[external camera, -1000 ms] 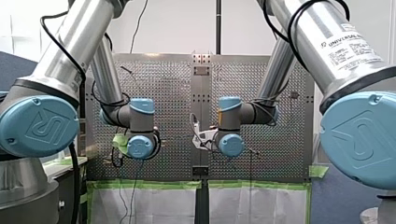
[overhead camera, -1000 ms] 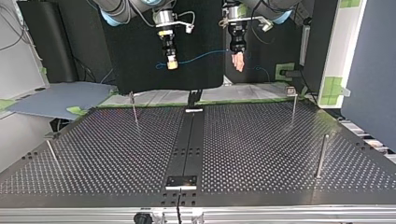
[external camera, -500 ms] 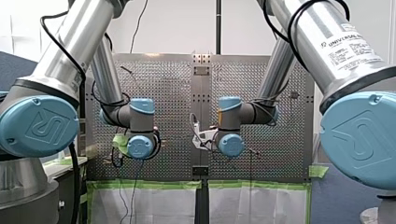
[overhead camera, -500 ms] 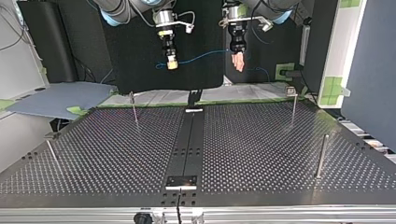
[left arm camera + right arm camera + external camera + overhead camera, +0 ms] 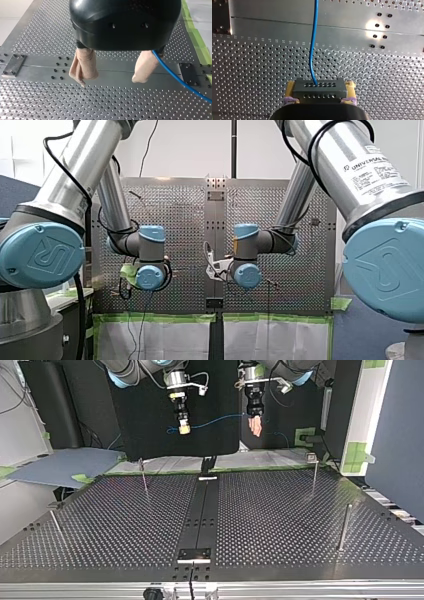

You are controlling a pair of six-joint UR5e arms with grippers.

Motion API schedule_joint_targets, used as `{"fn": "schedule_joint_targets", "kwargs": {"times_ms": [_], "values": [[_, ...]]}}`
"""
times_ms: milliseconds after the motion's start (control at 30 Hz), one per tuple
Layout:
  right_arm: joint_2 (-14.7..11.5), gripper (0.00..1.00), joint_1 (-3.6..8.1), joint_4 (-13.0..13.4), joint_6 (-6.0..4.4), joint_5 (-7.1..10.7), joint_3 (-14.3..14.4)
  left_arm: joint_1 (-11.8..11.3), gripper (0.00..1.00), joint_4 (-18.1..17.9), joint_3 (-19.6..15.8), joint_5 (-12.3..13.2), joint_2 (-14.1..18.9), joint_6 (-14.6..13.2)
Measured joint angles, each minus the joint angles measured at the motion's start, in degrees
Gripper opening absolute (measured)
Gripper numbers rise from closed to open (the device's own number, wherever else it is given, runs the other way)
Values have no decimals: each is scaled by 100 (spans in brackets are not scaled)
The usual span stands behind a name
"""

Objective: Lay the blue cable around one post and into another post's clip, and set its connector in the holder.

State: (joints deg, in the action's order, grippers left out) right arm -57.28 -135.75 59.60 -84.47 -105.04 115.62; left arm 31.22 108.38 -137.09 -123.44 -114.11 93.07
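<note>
In the right wrist view my right gripper [image 5: 320,86] is shut on a black connector [image 5: 319,90] with rows of small holes. Its yellow pads [image 5: 290,87] press the connector's two ends. The blue cable [image 5: 313,45] leaves the connector and runs straight ahead over the perforated plate. In the top view my right gripper [image 5: 184,427] hangs high above the table's far edge, and the blue cable [image 5: 215,421] stretches across to my left gripper [image 5: 255,425]. My left gripper [image 5: 110,80] is open, its beige fingers [image 5: 83,66] wide apart, the cable [image 5: 180,80] passing beside one finger.
Thin metal posts stand on the table [image 5: 280,525]: one [image 5: 143,475] at the top view's far left, one [image 5: 314,472] at the far right, one [image 5: 343,527] at the near right, one [image 5: 55,522] at the near left. A small dark plate [image 5: 195,554] sits on the centre strip.
</note>
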Motion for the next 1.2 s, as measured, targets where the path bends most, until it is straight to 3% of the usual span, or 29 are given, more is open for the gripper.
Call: {"fn": "schedule_joint_targets", "kwargs": {"times_ms": [400,500,767,1200], "values": [[1,0,0,-1,0,0,0,-5,100,4,-5,3,4,3],[-43,0,-46,-45,14,-46,-44,-71,100,69,-70,71,59,70],[-427,0,-375,-428,25,-220,-424,-254,100,379,-246,463,112,380],[-577,0,-422,-1102,26,-229,-552,-264,100,413,-255,597,114,413]]}}
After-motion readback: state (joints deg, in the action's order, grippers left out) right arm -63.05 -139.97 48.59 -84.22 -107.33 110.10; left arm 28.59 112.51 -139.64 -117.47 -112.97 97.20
